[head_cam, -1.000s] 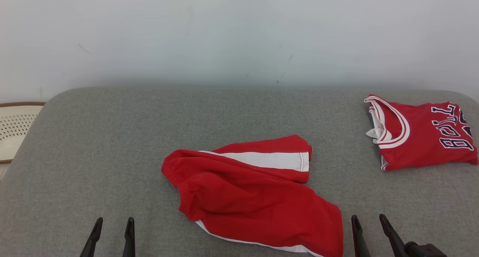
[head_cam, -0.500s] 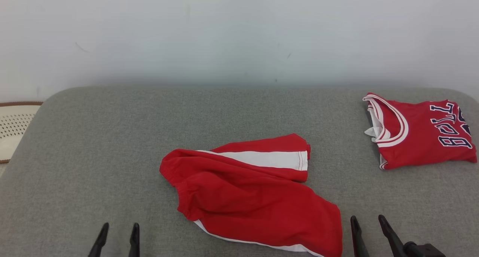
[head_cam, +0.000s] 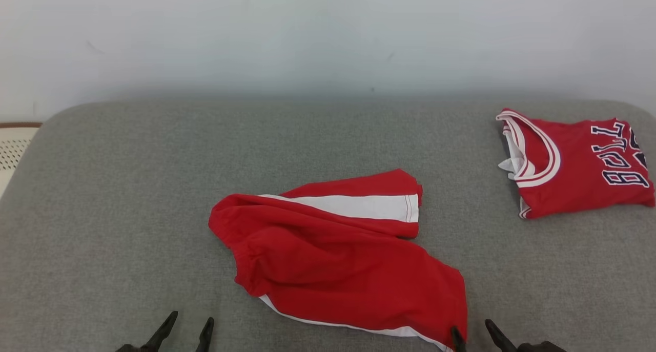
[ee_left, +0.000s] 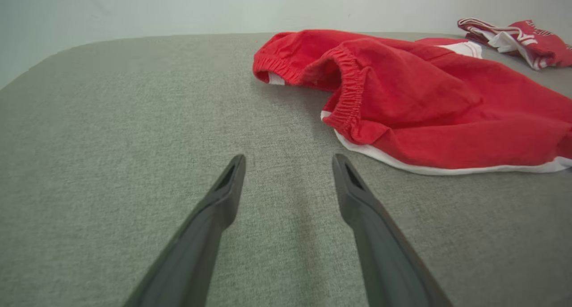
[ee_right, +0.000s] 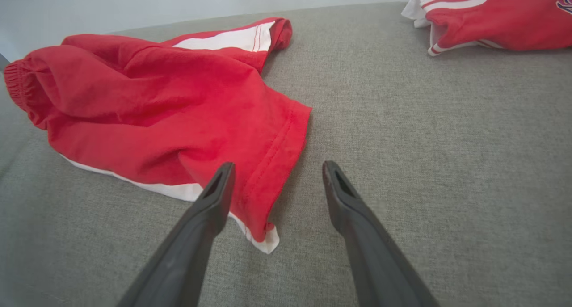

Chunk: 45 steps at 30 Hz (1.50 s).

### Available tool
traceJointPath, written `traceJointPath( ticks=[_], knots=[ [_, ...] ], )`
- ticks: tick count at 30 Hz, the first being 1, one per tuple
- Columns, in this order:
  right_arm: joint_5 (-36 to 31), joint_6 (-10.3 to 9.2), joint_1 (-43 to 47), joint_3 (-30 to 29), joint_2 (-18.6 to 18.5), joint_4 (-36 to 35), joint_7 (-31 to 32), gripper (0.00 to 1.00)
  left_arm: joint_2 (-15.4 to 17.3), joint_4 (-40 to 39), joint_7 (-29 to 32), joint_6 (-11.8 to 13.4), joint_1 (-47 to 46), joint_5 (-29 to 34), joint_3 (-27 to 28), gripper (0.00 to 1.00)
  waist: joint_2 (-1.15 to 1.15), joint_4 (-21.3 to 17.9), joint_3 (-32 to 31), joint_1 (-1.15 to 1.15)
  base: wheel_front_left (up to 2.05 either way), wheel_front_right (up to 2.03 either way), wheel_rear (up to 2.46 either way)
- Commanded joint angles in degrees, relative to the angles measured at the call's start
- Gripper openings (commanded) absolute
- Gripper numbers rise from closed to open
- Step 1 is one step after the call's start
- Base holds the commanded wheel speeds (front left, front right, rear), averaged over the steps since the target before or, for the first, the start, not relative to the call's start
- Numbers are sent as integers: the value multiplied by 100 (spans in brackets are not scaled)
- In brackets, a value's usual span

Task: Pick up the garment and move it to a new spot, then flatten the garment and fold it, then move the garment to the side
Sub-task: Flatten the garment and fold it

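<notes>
Head view: red shorts (head_cam: 338, 260) are lying crumpled in the middle of a gray padded table (head_cam: 128, 213), with a folded red jersey (head_cam: 574, 162) sitting well apart at the far right. The left gripper (head_cam: 190, 319) and right gripper (head_cam: 471, 327) are peeking up from the bottom edge.

Left wrist view: the left gripper's fingers (ee_left: 214, 217) are standing wide apart and holding nothing. The shorts' waistband is lying ahead to their right.

Right wrist view: the right gripper's fingers (ee_right: 205, 217) are spreading wide and gripping nothing. One tip is showing against the shorts' hem corner, and contact is unclear.

You've got a folded red jersey with white trim and dark lettering (head_cam: 579, 167) at the far right of the grey fabric-covered surface (head_cam: 128, 213). Off its left edge sits a cream perforated, brown-rimmed object (head_cam: 13, 147); a white wall (head_cam: 307, 34) stands behind.
</notes>
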Motion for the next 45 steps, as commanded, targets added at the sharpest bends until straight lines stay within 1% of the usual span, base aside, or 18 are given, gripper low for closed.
traceJointPath(
  ticks=[1, 6, 12, 17, 22, 23, 24, 26, 27, 31, 38, 41, 42, 43, 44, 45],
  knots=[
    [51, 1, -103, 71, -50, 82, -47, 100, 89, 118, -20, -13, -144, -42, -87, 100, 0, -100, 157, -1, 0, 0, 0],
    [182, 1, -405, 356, -136, 453, -97, 100, 325, 415, -21, -22, -592, -189, -445, 100, 0, -204, 384, -1, 0, 0, 0],
    [297, 1, -634, 680, -162, 663, -212, 100, 612, 588, -21, -21, -1085, -326, -1016, 100, 0, -281, 583, -1, 0, 0, 0],
    [385, 1, -627, 918, -186, 648, -271, 100, 783, 686, -21, -22, -1415, -459, -1386, 100, 0, -355, 637, -1, 0, 0, 0],
    [452, 1, -582, 1071, -229, 597, -218, 100, 876, 975, -22, -22, -1608, -700, -1857, 100, 0, -420, 658, -1, 0, 0, 0],
    [452, 1, -582, 1071, -229, 597, -218, 100, 876, 975, -22, -22, -1608, -700, -1857, 100, 0, -420, 658, -1, 0, 0, 0],
    [481, 1, -584, 1090, -249, 563, -218, 100, 968, 1111, -22, -22, -1677, -818, -2145, 100, 0, -466, 647, -1, 0, 0, 0],
    [490, 1, -588, 1088, -262, 533, -226, 100, 977, 1104, -22, -21, -1715, -928, -2213, 100, 0, -482, 645, -1, 0, 0, 0],
    [517, 1, -578, 1094, -294, 480, -224, 100, 1058, 1082, -21, -21, -1712, -948, -2420, 100, 0, -496, 633, -1, 0, 0, 0],
    [528, 1, -538, 1136, -350, 445, -175, 100, 1141, 1063, -21, -22, -1760, -925, -2449, 100, 0, -490, 608, -1, 0, 0, 0],
    [593, 1, -522, 1329, -398, 480, -55, 100, 1033, 989, -22, -22, -1872, -714, -2512, 100, 0, -475, 564, -1, 0, 0, 0],
    [620, 1, -533, 1390, -419, 508, -2, 100, 1010, 1062, -22, -22, -1870, -730, -2680, 100, 0, -497, 552, -1, 0, 0, 0],
    [634, 1, -543, 1398, -406, 532, 5, 83, 998, 1070, -23, -22, -1884, -778, -2696, 63, 0, -504, 547, -1, 0, 0, 0],
    [643, 1, -569, 1401, -389, 565, 16, 45, 972, 1060, -22, -22, -1894, -839, -2700, 18, 0, -508, 542, -1, 0, 0, 0],
    [652, 1, -598, 1407, -374, 603, 21, 3, 947, 1076, -22, -22, -1877, -908, -2705, 0, 0, -508, 535, -1, 0, 0, 0],
    [675, 1, -627, 1423, -357, 646, 33, 3, 941, 1097, -22, -22, -1850, -938, -2717, 0, 0, -504, 522, -1, 0, 0, 0]
  ],
)
